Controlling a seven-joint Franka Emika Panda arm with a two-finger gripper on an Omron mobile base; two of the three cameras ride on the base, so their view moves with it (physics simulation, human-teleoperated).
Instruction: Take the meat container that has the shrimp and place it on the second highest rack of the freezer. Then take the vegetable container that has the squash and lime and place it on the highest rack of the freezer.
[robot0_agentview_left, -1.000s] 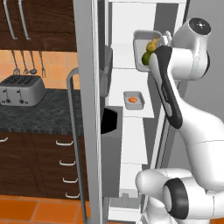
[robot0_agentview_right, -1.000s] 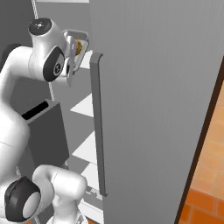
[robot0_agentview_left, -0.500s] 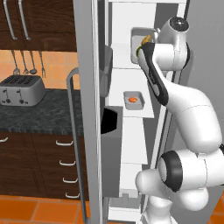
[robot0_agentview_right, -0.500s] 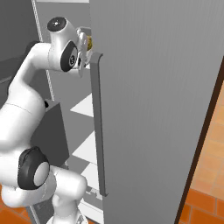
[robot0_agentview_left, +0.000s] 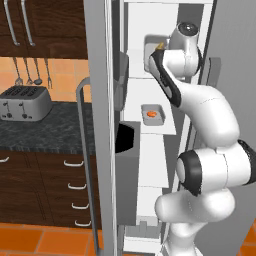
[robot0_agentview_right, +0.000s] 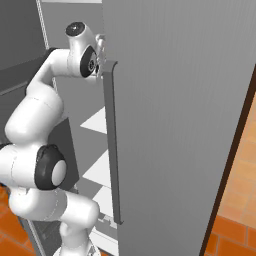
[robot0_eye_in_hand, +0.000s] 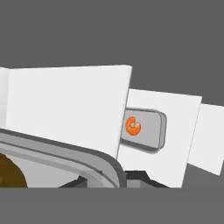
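Observation:
My gripper (robot0_agentview_left: 159, 50) is up inside the freezer (robot0_agentview_left: 150, 20) at its highest rack, shut on the rim of the grey vegetable container (robot0_agentview_left: 151, 52). A yellow bit of the squash (robot0_agentview_left: 161, 46) peeks out beside the hand. The lime is hidden. In the hand view the container's rim (robot0_eye_in_hand: 65, 151) curves across the lower left, with a brownish lump (robot0_eye_in_hand: 8, 173) inside it. One rack lower sits the meat container (robot0_agentview_left: 153, 114) with the orange shrimp (robot0_agentview_left: 152, 114). That tray (robot0_eye_in_hand: 151, 131) and shrimp (robot0_eye_in_hand: 133, 125) also lie ahead of the hand. The hand (robot0_agentview_right: 101, 46) is at the door's edge.
The freezer's left door stands open with a long grey bar handle (robot0_agentview_left: 85, 160) and a dark door bin (robot0_agentview_left: 127, 142). The right door (robot0_agentview_right: 175, 100) with its handle (robot0_agentview_right: 112, 145) is close beside the arm. A toaster (robot0_agentview_left: 25, 102) stands on the dark counter at the left.
The arm has stretched up and further into the freezer, carrying the vegetable container from in front of the top rack to over it. The meat container has stayed put.

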